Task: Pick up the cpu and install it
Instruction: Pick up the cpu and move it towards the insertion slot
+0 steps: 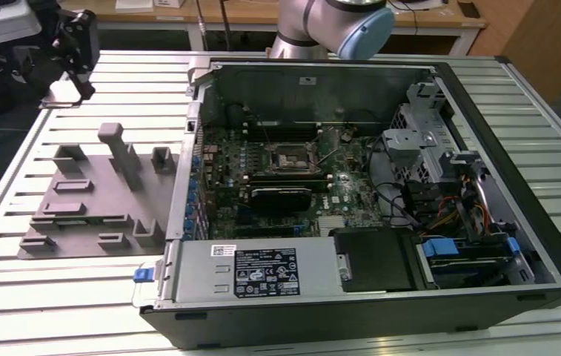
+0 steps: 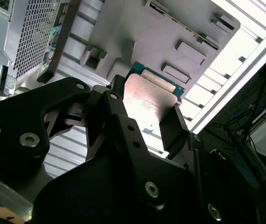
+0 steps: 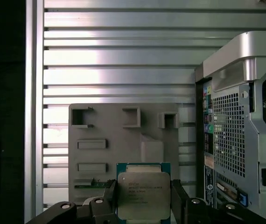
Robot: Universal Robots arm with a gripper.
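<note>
One slatted metal table [image 1: 23, 297] carries everything. On it lies an open black computer case [image 1: 359, 330], with the power supply [image 1: 260, 271] along its near side and the green motherboard [image 1: 230, 178] behind it. The black CPU socket [image 1: 288, 157] sits in the middle of the board. At the exterior view's left, just beside the case, lies a grey fixture plate [image 1: 87, 194]. The gripper [image 1: 75, 55] hangs over the far left part of the table. In both wrist views the gripper [image 3: 144, 201] [image 2: 147, 109] is closed narrowly on the cpu [image 3: 143, 196] [image 2: 144, 95]. Its black fingers [image 3: 178, 200] press two opposite edges, with the silver top showing.
</note>
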